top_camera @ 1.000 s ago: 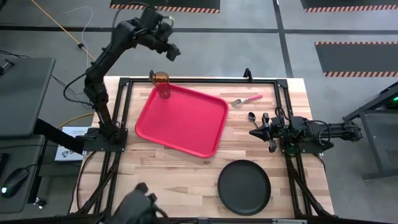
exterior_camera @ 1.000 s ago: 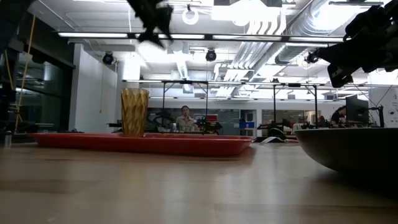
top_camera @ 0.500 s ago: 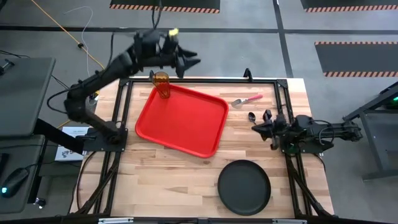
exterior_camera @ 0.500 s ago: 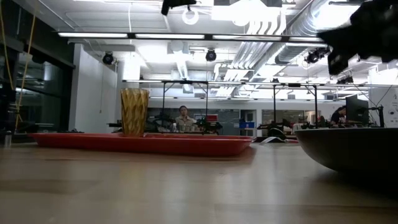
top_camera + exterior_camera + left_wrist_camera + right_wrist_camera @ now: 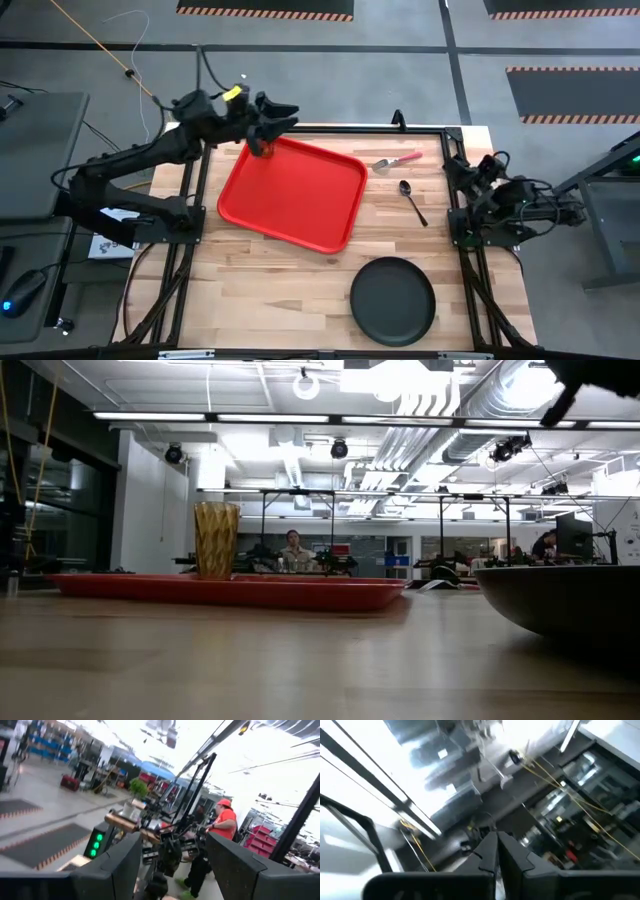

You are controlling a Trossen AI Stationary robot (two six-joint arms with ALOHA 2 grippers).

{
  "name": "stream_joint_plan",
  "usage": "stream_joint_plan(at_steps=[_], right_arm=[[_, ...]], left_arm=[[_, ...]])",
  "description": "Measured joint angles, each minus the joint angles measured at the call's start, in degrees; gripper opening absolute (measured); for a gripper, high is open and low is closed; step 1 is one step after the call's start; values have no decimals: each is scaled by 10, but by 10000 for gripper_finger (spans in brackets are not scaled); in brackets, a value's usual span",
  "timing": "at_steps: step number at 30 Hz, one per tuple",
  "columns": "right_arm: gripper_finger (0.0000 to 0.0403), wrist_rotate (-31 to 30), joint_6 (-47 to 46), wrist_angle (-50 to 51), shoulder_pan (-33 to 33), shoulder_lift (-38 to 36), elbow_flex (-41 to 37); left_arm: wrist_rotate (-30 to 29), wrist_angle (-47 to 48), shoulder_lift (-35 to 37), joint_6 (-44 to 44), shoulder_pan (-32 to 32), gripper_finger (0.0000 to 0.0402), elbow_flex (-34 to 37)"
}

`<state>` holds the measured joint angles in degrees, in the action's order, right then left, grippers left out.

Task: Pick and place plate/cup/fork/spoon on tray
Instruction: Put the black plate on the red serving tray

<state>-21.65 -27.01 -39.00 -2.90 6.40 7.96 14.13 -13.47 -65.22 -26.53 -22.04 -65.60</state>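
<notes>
Red tray [image 5: 295,190] holds cup [image 5: 260,135] at its far corner edge.

The high camera looked down at a slant on the bench [image 5: 300,280]. The low one sat at bench level, facing the room. Both showed the tray [image 5: 292,192].

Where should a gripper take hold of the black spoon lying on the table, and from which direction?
Grip the spoon at mid-handle, coming straight down from above with the fingers across its width. It lies flat on the wood, slim and angled, its bowl toward the fork, so only a top-down pinch gets around it. Bare table surrounds it.
</notes>
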Motion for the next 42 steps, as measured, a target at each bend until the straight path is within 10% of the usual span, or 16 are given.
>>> stream_joint_plan(at_steps=[12, 19, 42], right_arm=[[180, 63, -88, 523, 0, 259, 311], [198, 169, -220, 748, -16, 366, 415], [199, 228, -645, 978, -317, 616, 427]], left_arm=[[4, 13, 58, 67, 0, 213, 0], [5, 51, 72, 98, 0, 213, 0], [6, 124, 72, 102, 0, 213, 0]])
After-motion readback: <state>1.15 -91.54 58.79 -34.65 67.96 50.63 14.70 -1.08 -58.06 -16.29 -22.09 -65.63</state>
